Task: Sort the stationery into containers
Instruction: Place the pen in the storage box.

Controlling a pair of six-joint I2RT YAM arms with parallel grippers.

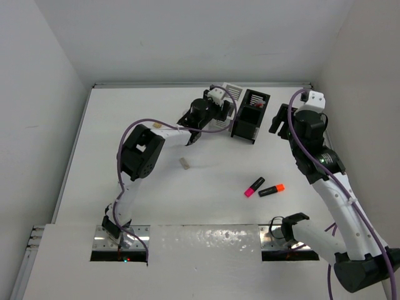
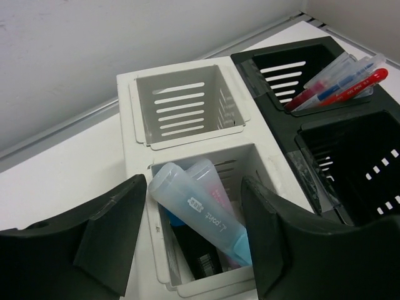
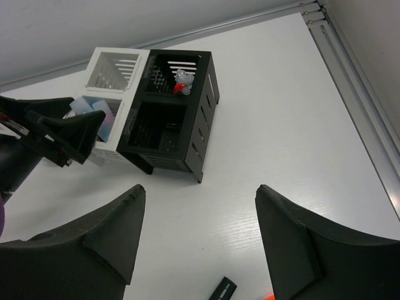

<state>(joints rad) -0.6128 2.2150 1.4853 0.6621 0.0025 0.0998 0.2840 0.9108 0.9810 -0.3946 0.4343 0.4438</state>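
The left pincer (image 2: 194, 187) stands open, its two fingers spread to either side of the white bin's (image 2: 134, 87) near compartment and gripping nothing. Between them in the wrist view, a pale blue stick (image 2: 200, 209) leans inside that compartment with a pink stick (image 2: 215, 187) just behind it and a dark item (image 2: 200, 259) lower down, too shadowed to name. The white bin's far compartment shows only its slatted walls. Joined to its side is the black bin (image 2: 275, 59), where a red pen (image 2: 350, 87) and some clear-barrelled pens lean together in the far compartment. The right pincer (image 3: 200, 190) is also open and holds nothing; it hangs above the table (image 1: 125, 125), near the black bin on the side away from the white one. On the table nearer the arm bases, a pink-tipped highlighter (image 1: 254, 187) and an orange-tipped highlighter (image 1: 272, 190) lie just beside each other, and a beige eraser (image 1: 185, 163) lies well apart, toward the left arm.
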